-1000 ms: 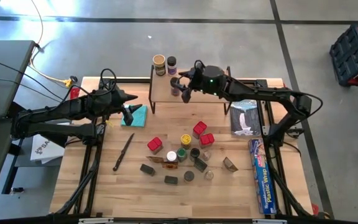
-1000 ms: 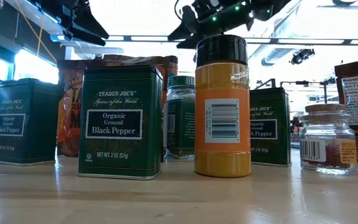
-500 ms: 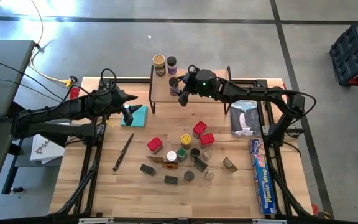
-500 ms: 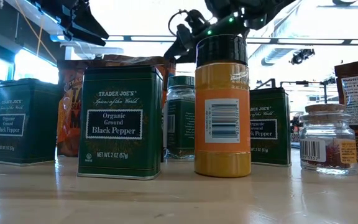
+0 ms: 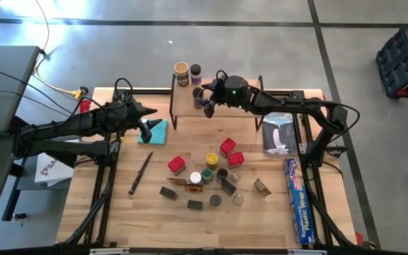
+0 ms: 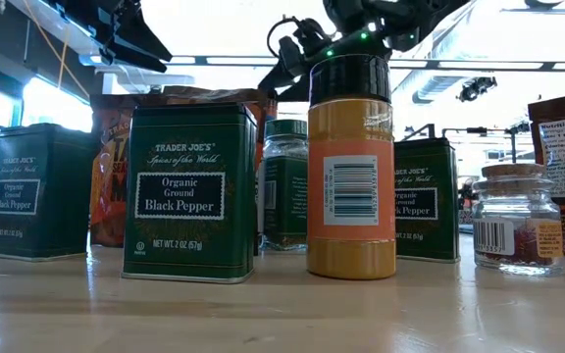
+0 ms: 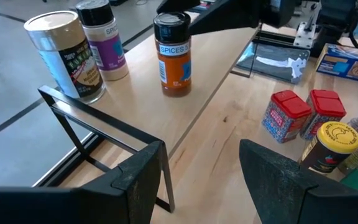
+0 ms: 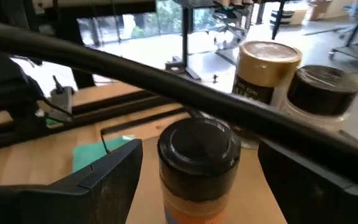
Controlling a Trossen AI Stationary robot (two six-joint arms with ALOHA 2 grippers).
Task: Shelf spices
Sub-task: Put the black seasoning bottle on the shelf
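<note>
Dark jointed arms, looping black cables

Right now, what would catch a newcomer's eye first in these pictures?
The right gripper, open, hovers over the shelf, its fingers either side of an orange spice jar with a black lid standing beside two other jars. Below, a cluster of red boxes, tins and jars crowds the table's middle. The left gripper waits open over the teal cloth.

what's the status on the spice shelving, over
Right gripper open around orange spice jar standing on shelf. Left gripper open, empty, beside the shelf. Two jars already shelved; rest of the spices on table.
</note>
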